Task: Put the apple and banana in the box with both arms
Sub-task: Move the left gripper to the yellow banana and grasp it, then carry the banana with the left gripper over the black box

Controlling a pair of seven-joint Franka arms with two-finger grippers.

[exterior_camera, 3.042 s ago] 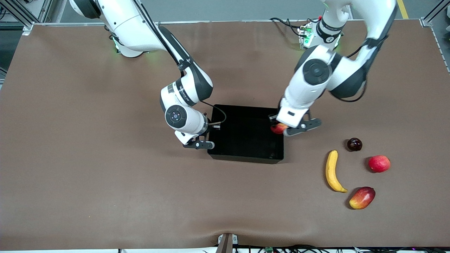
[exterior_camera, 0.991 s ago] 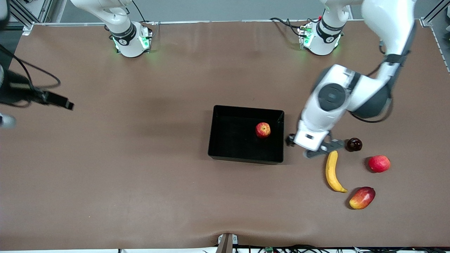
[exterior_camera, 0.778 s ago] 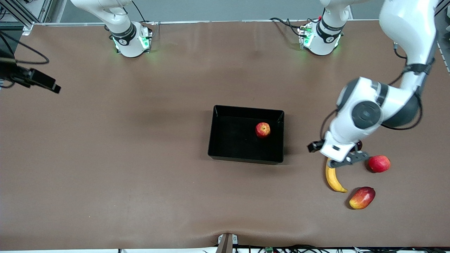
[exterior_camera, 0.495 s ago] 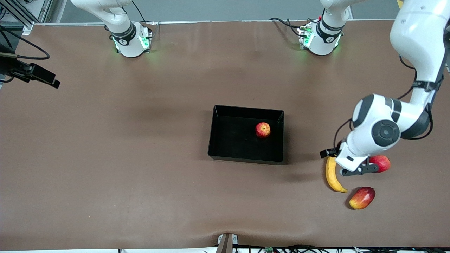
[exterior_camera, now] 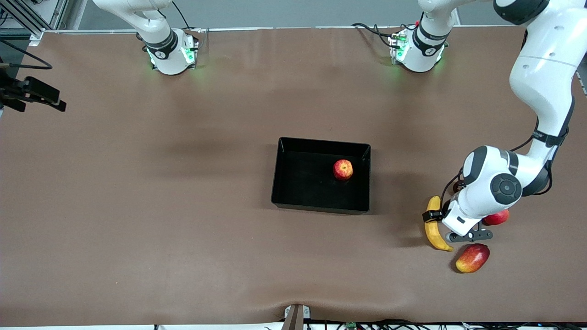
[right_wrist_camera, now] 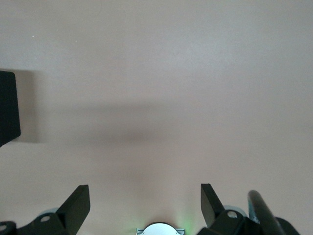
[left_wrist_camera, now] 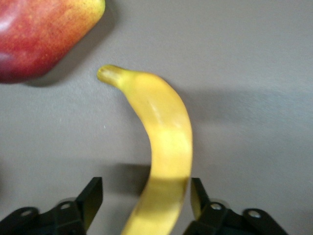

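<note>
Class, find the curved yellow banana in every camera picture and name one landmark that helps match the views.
Front view: the curved yellow banana lies toward the left arm's end of the table, partly under the left gripper.
Left wrist view: the banana runs between the gripper's fingers.
Right wrist view: not in it.
Shared landmark: the oval red-yellow mango beside the banana's tip.

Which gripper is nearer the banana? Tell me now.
Left. The left gripper is down at the banana, one finger on each side of it. The right gripper waits open over bare table at the right arm's end.
</note>
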